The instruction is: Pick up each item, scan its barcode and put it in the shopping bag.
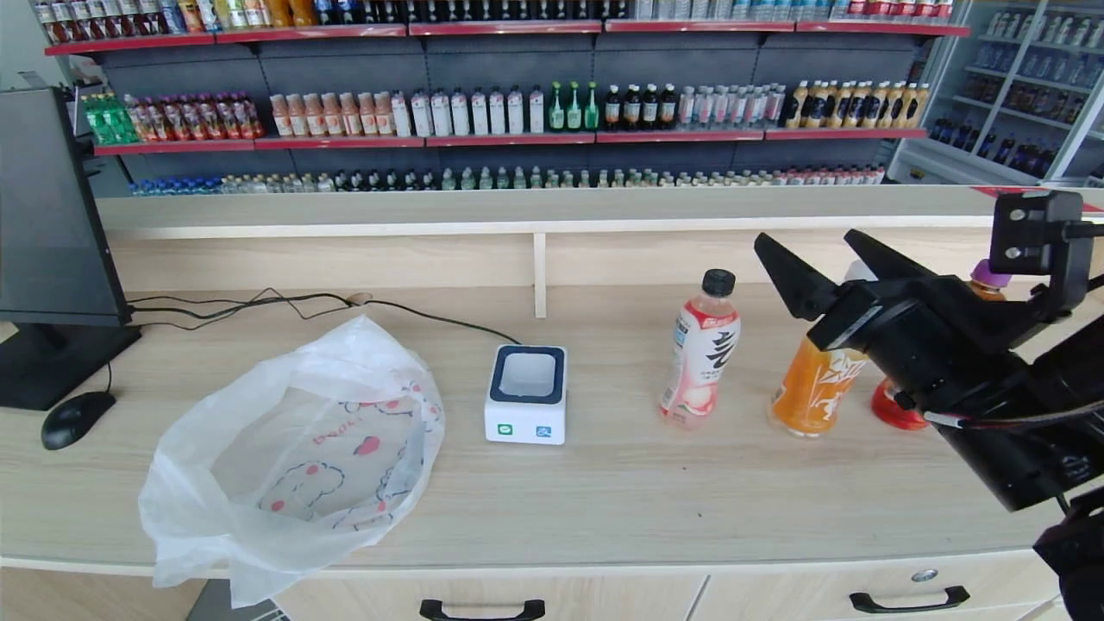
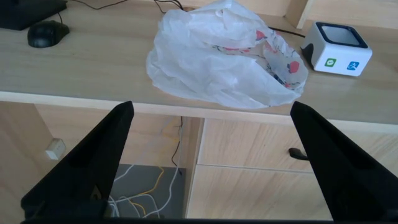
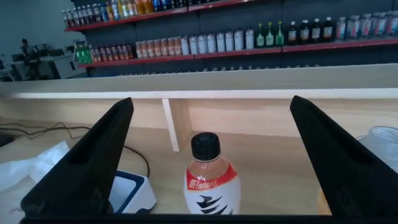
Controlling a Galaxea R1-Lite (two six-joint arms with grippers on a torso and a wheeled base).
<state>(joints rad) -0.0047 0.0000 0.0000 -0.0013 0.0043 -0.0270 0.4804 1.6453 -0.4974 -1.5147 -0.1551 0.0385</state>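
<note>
A pink drink bottle (image 1: pixel 700 355) with a black cap stands upright on the counter right of the white barcode scanner (image 1: pixel 526 394). An orange juice bottle (image 1: pixel 813 385) stands further right, partly behind my right gripper (image 1: pixel 824 269), which hangs open above the counter. A purple-capped bottle with a red base (image 1: pixel 893 407) stands mostly hidden behind that arm. The right wrist view looks past the open fingers (image 3: pixel 93 168) at the pink bottle (image 3: pixel 211 183) and scanner (image 3: pixel 132 194). The white plastic shopping bag (image 1: pixel 297 448) lies open at the left. My left gripper (image 2: pixel 211 168) is open, below the counter edge in front of the bag (image 2: pixel 224 53).
A monitor (image 1: pixel 52 216), a black mouse (image 1: pixel 76 418) and cables (image 1: pixel 259 304) occupy the counter's left. A raised ledge (image 1: pixel 552 226) runs along the back, with drink shelves behind. Drawers with black handles (image 1: pixel 907 599) sit under the front edge.
</note>
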